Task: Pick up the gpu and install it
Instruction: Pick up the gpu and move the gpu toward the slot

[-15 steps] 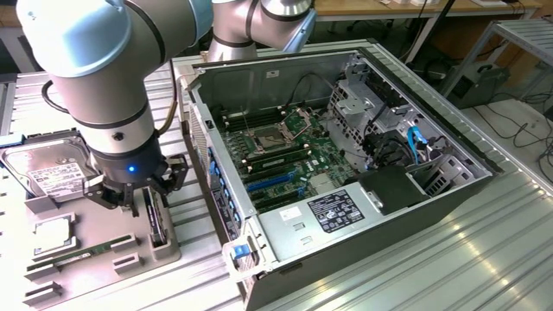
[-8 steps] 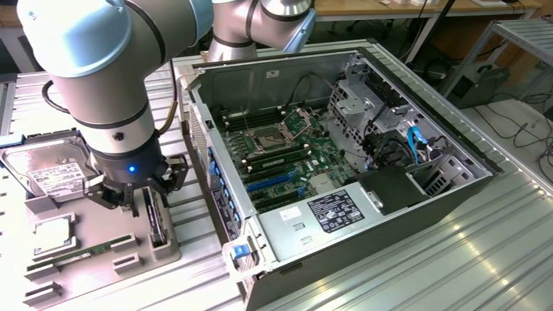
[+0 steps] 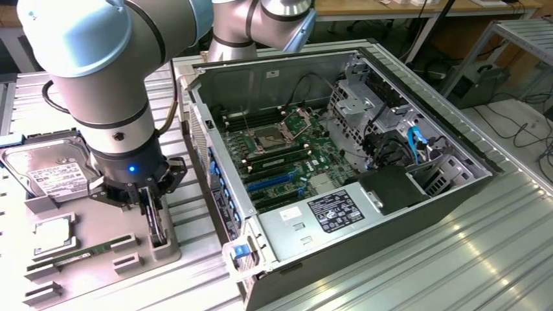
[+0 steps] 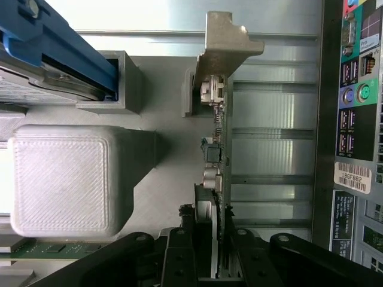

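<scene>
Item: gpu (image 4: 219, 119), standing on edge in tray (image 3: 168, 256) slot, just beside case (image 3: 397, 253). Pincer (image 4: 213, 257) narrow, clamping card's two faces, at end opposite bracket (image 4: 224, 42). Step: pickup, gpu not yet lifted. Next prob. needing straight pull, no tilting.

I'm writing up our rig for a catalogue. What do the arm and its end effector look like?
The arm is built of thick silver-grey tubes with light blue caps at the joints and black seam rings. A black cable runs down its side. The wrist section is black with a small blue light. The end effector is black, with jointed linkage fingers.
</scene>
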You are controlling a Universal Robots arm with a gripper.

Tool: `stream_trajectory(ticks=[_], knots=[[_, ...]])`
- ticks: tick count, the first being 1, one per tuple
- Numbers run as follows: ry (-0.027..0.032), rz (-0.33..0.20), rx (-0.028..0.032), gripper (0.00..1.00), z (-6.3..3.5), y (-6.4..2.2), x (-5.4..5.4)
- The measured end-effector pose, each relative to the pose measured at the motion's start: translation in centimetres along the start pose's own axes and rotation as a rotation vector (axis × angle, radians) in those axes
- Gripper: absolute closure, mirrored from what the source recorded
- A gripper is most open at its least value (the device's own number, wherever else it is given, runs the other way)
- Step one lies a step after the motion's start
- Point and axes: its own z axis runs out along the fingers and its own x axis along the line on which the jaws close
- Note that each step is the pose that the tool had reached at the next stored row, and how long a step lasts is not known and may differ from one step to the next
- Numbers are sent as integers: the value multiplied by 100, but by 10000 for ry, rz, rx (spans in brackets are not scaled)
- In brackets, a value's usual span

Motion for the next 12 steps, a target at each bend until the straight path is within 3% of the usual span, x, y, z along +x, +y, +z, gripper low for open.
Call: stream_trajectory(ticks=[10, 12], knots=[[0, 0, 0, 73, 0, 0, 0], [1, 0, -2, 73, -106, 0, -2]])
